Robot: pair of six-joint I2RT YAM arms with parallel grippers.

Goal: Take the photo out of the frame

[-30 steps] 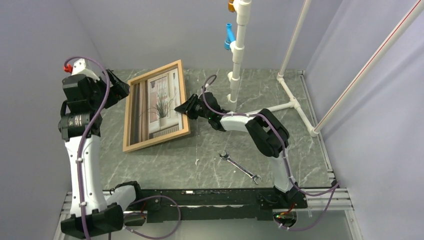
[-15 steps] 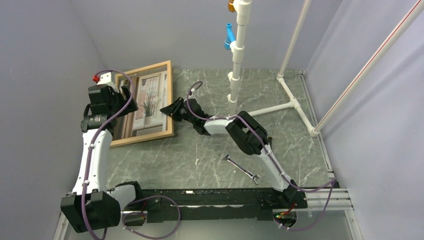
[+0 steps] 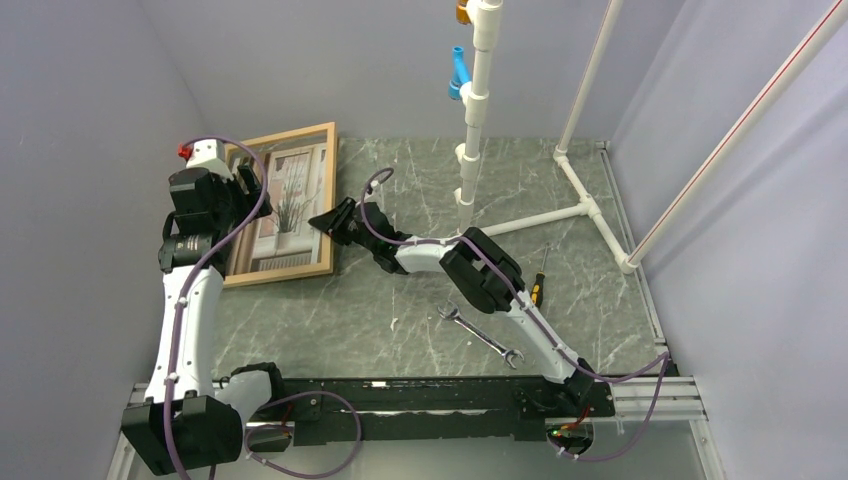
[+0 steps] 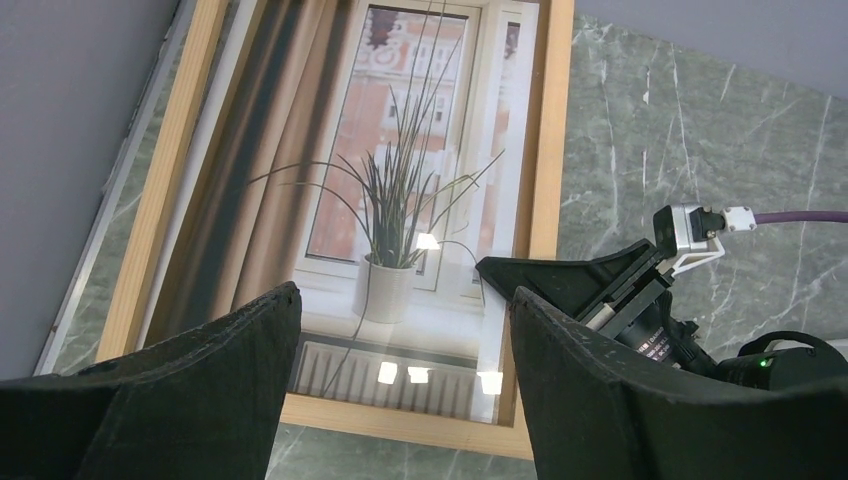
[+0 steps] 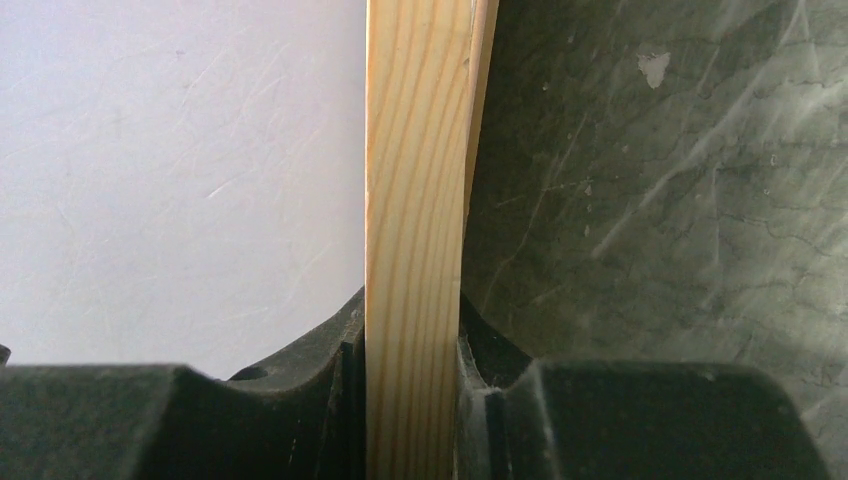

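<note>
The frame of light wood lies at the table's back left with the photo of a plant and window inside it. My right gripper is shut on the frame's right side strip, seen edge-on between its jaws. My left gripper hovers open and empty above the photo, near the frame's lower strip. The right gripper also shows in the left wrist view, on the frame's right strip.
A wrench lies on the marble table in front of the right arm. A screwdriver lies to its right. A white pipe stand with angled pipes stands at the back. The left wall is close beside the frame.
The right gripper has dragged the frame left toward the wall, its arm stretching out. The left arm came down over the photo and is still well above it.
</note>
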